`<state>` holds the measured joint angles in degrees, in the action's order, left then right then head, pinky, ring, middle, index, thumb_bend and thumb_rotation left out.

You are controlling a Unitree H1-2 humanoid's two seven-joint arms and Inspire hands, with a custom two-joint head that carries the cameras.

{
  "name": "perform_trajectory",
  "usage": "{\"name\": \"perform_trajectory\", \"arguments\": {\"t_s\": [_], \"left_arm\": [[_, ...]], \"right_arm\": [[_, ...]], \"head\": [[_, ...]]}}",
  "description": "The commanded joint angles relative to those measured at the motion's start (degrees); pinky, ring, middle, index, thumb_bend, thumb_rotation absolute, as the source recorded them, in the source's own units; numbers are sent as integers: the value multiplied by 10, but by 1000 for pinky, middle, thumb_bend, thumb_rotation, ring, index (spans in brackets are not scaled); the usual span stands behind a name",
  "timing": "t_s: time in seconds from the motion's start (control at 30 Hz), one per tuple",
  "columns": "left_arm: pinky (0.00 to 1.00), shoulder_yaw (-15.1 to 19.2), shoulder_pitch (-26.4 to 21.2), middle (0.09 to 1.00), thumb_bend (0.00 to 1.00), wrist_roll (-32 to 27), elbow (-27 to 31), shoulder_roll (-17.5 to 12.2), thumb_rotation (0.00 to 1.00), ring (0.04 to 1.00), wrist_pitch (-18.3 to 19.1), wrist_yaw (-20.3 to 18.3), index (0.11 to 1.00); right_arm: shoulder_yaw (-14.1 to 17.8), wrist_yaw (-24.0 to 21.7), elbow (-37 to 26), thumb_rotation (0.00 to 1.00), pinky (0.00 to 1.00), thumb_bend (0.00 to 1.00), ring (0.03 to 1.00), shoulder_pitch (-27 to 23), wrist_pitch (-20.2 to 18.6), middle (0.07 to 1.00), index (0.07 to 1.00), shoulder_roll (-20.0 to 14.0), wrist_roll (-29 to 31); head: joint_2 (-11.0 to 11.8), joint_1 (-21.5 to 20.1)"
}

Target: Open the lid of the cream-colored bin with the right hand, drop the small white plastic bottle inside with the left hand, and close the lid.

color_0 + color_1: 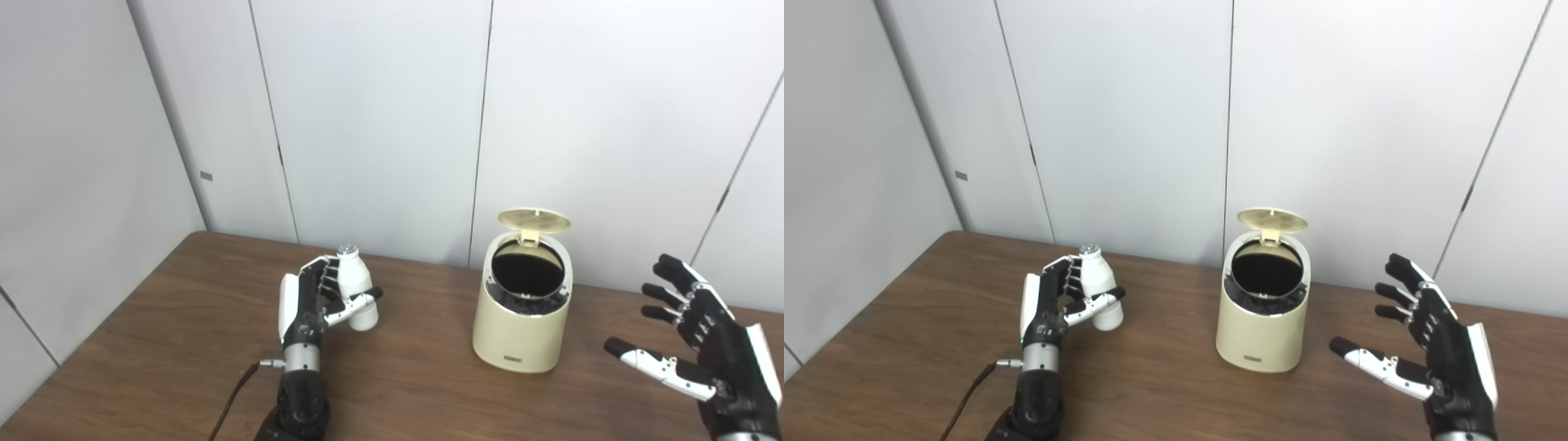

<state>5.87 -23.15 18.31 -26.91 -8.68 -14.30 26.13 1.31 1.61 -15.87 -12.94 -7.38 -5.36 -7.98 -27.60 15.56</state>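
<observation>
Currently the cream-colored bin [522, 318] stands upright on the brown wooden table [171, 331], a little right of the middle and toward the far edge, close to the white wall panels [367, 122]. Its round lid [533, 221] is swung up on the far-side hinge and stands tilted back above the rim, so the dark inside of the bin is in plain view.

Left of the bin, and clearly apart from it, the left hand [312, 300] is raised above the tabletop with its palm turned toward the right. Its fingers [329, 275] are curled around the small white plastic bottle [357, 294], and the thumb [355, 301] crosses the bottle's front, pinching it against them. The bottle is lifted off the table, tilted slightly with its cap [348, 250] pointing up and toward the far side. A dark cable [236, 392] trails from the left wrist down toward the near edge.

On the near right, the right hand [704, 343] hovers above the table, apart from the bin and holding nothing. Its fingers are spread and extended toward the far left, with the thumb [643, 361] stretched out toward the bin.
</observation>
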Motion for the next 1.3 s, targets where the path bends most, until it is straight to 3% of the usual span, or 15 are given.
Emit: {"name": "perform_trajectory", "arguments": {"t_s": [0.0, 0.23, 0.4, 0.5, 0.7, 0.83, 1.0, 1.27], "left_arm": [[343, -2, -16, 468, 503, 9, 8, -6, 0, 413, -16, 12, 524], [350, -8, -9, 465, 503, 13, 16, -15, 0, 410, -36, 12, 516], [366, -19, -3, 470, 504, 17, 27, -22, 0, 414, -94, 11, 511], [364, -35, 3, 477, 504, 11, 63, -22, 0, 413, -124, 8, 509], [367, -95, -1, 486, 505, 15, 146, -43, 0, 422, -126, 3, 501], [402, -124, -27, 476, 505, 21, 181, -54, 0, 447, -126, -26, 497], [395, -140, -64, 473, 505, 26, 180, -54, 0, 444, -126, -38, 501], [396, -166, -115, 477, 504, 7, 162, -19, 0, 438, -126, -37, 503]], "right_arm": [[-1, -2, -14, 0, 700, 653, 793, -12, 10, 866, 855, -4, -4], [-1, -3, -3, 0, 713, 648, 798, -12, 20, 869, 852, -6, -2], [-4, -1, 13, 0, 735, 658, 806, -11, 35, 872, 854, -2, -1], [-2, 2, 44, 0, 787, 667, 827, -11, 59, 888, 869, -4, 1], [-4, 8, 102, 39, 753, 702, 810, -14, 114, 879, 863, -6, -4], [-10, 19, 108, 99, 707, 742, 781, -15, 112, 856, 842, 4, -20], [-12, 24, 121, 138, 719, 784, 786, -17, 114, 857, 834, 16, -18], [-18, 46, 152, 172, 694, 805, 763, -26, 137, 846, 827, 27, -41]], "head": [[0, 0], [2, -2], [8, -23], [13, -42], [28, -74], [38, -94], [46, -115], [56, -133]]}}
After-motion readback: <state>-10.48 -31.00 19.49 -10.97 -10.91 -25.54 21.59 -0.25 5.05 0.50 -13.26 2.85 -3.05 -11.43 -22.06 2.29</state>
